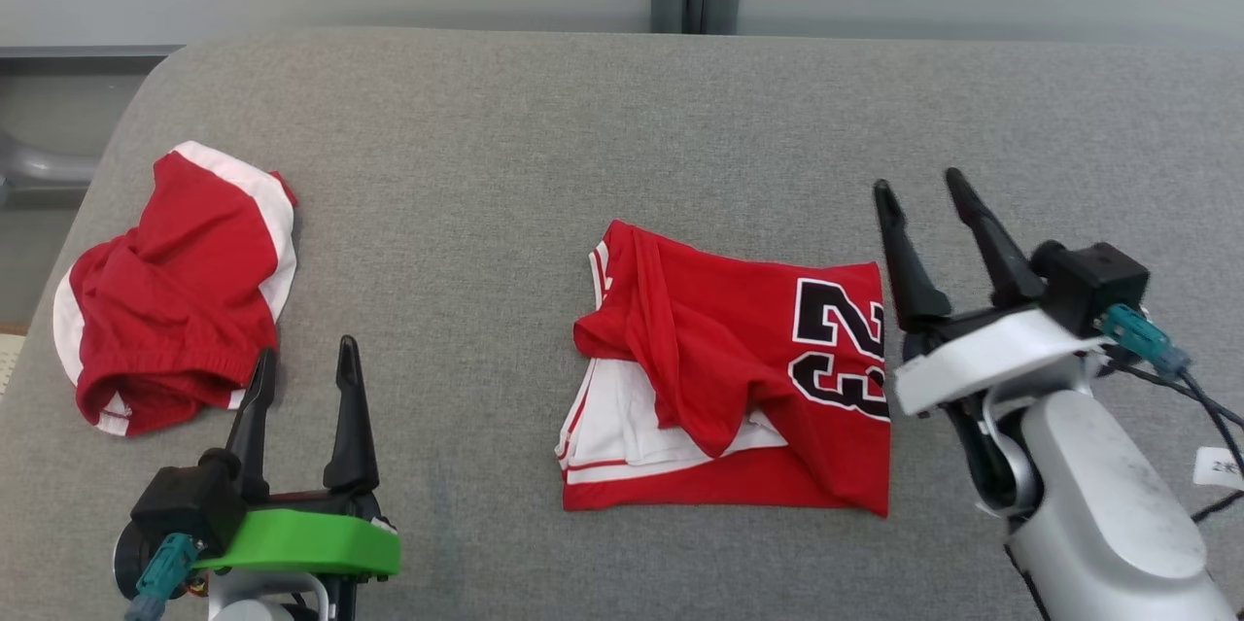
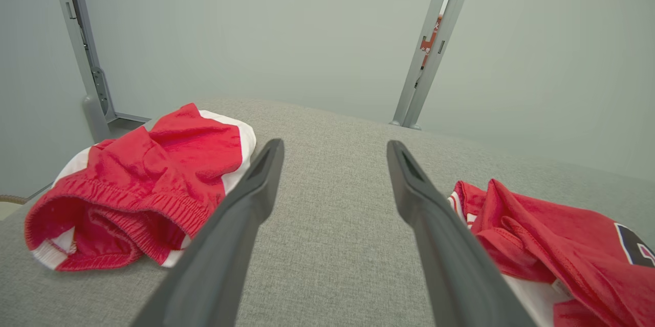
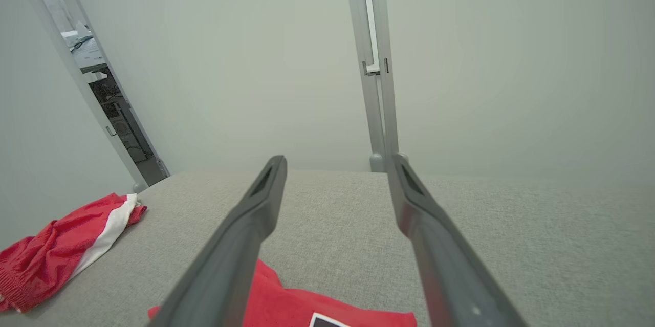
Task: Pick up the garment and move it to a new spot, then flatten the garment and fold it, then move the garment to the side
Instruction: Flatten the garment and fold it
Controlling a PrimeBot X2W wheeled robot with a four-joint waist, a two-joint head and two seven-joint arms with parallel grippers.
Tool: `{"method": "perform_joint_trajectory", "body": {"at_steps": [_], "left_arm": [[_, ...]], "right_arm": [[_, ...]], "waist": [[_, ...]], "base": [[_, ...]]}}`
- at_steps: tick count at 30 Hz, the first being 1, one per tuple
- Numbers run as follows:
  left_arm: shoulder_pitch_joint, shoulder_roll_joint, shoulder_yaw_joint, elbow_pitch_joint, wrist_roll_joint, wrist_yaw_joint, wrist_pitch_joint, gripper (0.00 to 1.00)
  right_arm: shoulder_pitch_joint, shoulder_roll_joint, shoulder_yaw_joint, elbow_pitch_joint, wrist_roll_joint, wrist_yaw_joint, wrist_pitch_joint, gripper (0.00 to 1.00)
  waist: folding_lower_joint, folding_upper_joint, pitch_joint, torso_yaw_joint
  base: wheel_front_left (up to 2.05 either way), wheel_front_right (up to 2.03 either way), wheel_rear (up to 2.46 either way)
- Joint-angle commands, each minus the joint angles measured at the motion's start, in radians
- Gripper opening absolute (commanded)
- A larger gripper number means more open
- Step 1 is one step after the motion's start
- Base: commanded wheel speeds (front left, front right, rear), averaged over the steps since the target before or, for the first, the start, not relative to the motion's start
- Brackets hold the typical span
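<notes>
Jersey [image 1: 739,368]: folded; likely light, limp, slippery.
Hold: best pinched at a stacked edge.
Left claw [image 1: 307,352]: wide, empty.
Right claw [image 1: 918,180]: wide, empty.

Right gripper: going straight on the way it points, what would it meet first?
Nothing close: the right gripper points over the bare grey surface toward the upright post behind it; depth unclear.

23 in black digits, white outline, on red jersey [image 1: 719,349], toward its right end, lying sideways in head view. Small white tag [image 1: 1221,468] at right edge of head view: print too small to read.
</notes>
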Motion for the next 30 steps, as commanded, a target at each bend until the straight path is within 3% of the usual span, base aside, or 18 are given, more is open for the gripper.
{"method": "perform_joint_trajectory", "body": {"at_steps": [1, 9, 10, 12, 15, 16, 18, 30], "left_arm": [[0.020, 0.002, 0.005, -0.004, 0.010, -0.001, -0.003, 1.00], [0.020, 0.002, 0.041, -0.009, 0.041, -0.008, -0.003, 1.00], [0.016, 0.002, 0.046, -0.009, 0.039, -0.010, -0.003, 1.00], [0.015, 0.002, 0.049, -0.013, 0.041, -0.010, -0.003, 1.00], [0.018, 0.002, 0.044, -0.016, 0.043, -0.009, -0.003, 1.00], [0.019, 0.002, 0.042, -0.016, 0.043, -0.009, -0.003, 1.00], [0.019, 0.002, 0.038, -0.014, 0.042, -0.009, -0.003, 1.00], [0.051, 0.002, 0.041, -0.007, 0.063, -0.007, -0.003, 1.00]], "right_arm": [[0.038, -0.018, -0.031, -0.010, -0.006, -0.002, 0.000, 1.00], [0.163, -0.059, -0.178, -0.003, -0.028, -0.001, 0.000, 1.00], [0.170, -0.059, -0.185, 0.001, -0.031, -0.001, 0.000, 0.94], [0.177, -0.050, -0.190, -0.001, -0.036, -0.001, 0.000, 0.99], [0.181, -0.037, -0.192, -0.002, -0.041, -0.002, 0.000, 0.90], [0.178, -0.032, -0.193, -0.001, -0.043, -0.002, 0.000, 0.90], [0.175, -0.022, -0.195, -0.006, -0.048, -0.002, 0.000, 1.00], [0.278, 0.002, -0.207, -0.110, -0.078, -0.002, 0.000, 1.00]], "waist": [[0.0000, 0.0000, -0.009, -0.011], [0.0000, 0.0000, -0.011, -0.018], [0.0000, 0.0000, -0.009, -0.019], [0.0000, 0.0000, -0.008, -0.021], [0.0000, 0.0000, -0.007, -0.024], [0.0000, 0.0000, -0.007, -0.024], [0.0000, 0.0000, -0.008, -0.025], [0.0000, 0.0000, -0.047, -0.050]], "base": [[0.00, 0.00, 0.00], [0.00, 0.00, 0.00], [0.00, 0.00, 0.00], [0.00, 0.00, 0.00], [0.00, 0.00, 0.00], [0.00, 0.00, 0.00], [0.00, 0.00, 0.00], [0.00, 0.00, 0.00]]}}
